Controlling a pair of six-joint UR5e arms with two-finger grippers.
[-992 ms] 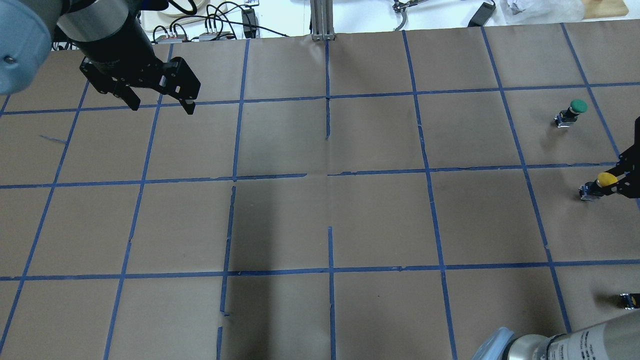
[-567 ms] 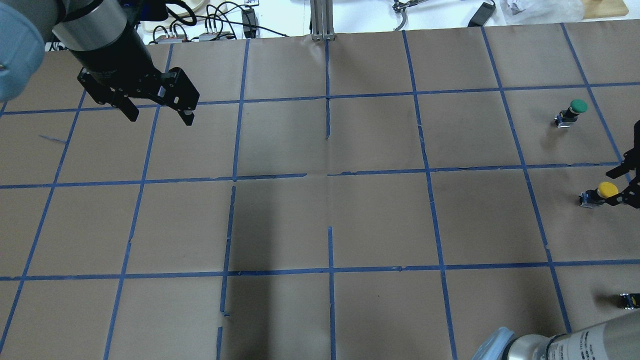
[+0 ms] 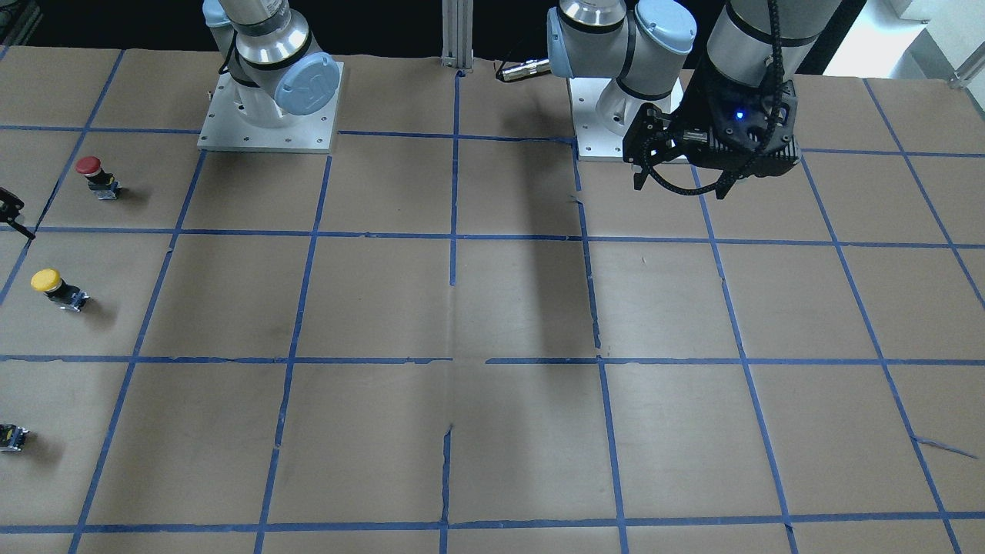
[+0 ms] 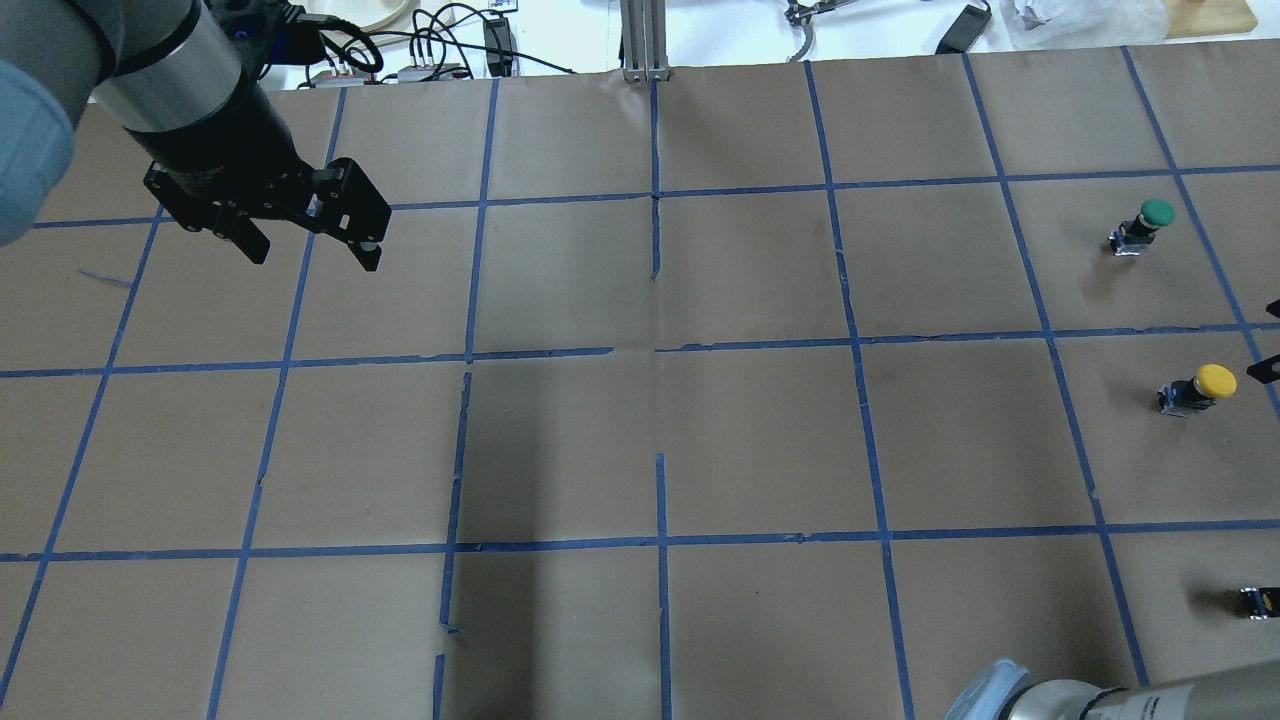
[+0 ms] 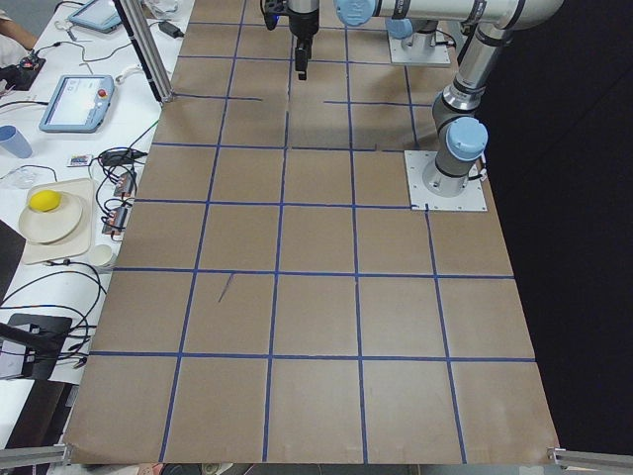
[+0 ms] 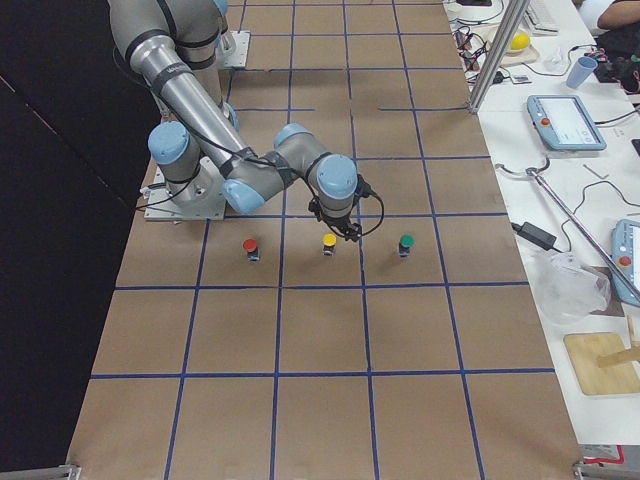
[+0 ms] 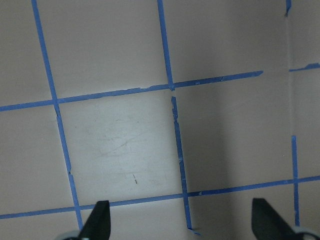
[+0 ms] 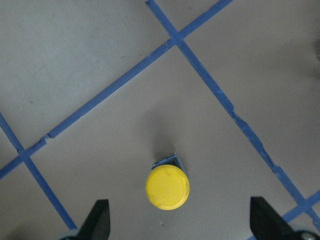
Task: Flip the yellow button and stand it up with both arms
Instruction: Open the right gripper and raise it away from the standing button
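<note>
The yellow button [image 4: 1200, 387] stands upright on its base, cap up, near the table's right edge; it also shows in the front view [image 3: 55, 285] and the right side view [image 6: 329, 242]. My right gripper [image 8: 180, 223] is open and empty, above the yellow button [image 8: 167, 187] and apart from it. Only its fingertips [image 4: 1264, 371] show at the overhead view's right edge. My left gripper [image 4: 312, 256] is open and empty, high over the far left of the table. It sees only paper and tape in the left wrist view [image 7: 181, 223].
A green button [image 4: 1146, 224] stands beyond the yellow one and a red button [image 3: 96, 175] stands on its near side. The red button's dark base shows near the right front edge. Brown paper with a blue tape grid [image 4: 660, 350] covers the table.
My right gripper opened off the yellow button and rose, leaving it standing. My left gripper moved a little nearer to the robot.
</note>
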